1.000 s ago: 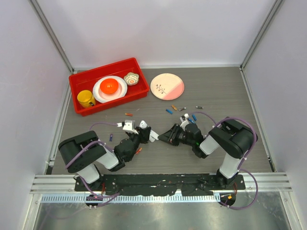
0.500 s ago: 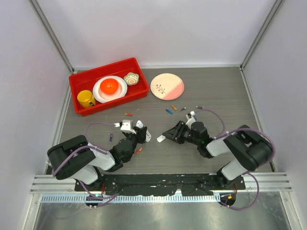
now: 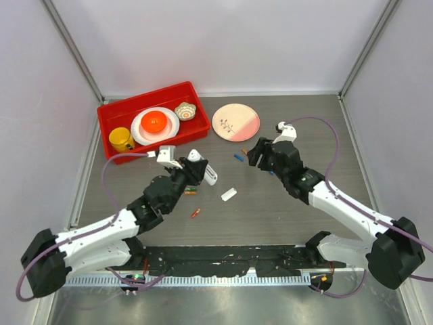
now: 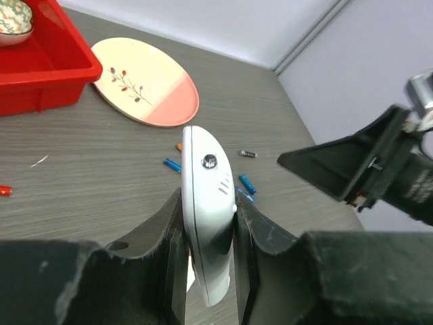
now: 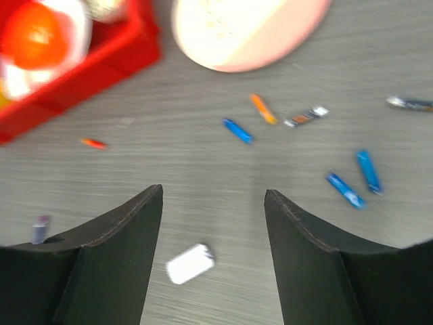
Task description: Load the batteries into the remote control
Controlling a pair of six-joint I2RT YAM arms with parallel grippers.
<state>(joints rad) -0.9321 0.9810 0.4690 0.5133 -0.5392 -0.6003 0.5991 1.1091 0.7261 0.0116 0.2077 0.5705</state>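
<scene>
right pincer (image 5: 213,200) lifted, jaws apart | left pincer (image 4: 208,227) clamped on slim white remote control (image 4: 203,169) (rounded end)

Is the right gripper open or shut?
Open. The right gripper shows its fingers wide apart in the wrist view, nothing held between them.

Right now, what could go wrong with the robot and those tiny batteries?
1. The left gripper pinches the remote control only by its front and back. It might twist or slip when a battery is pushed in.
2. The batteries are round and lie scattered. The open right gripper could nudge one so it rolls away.
3. The loose white cover lies between the arms and could get knocked.
</scene>
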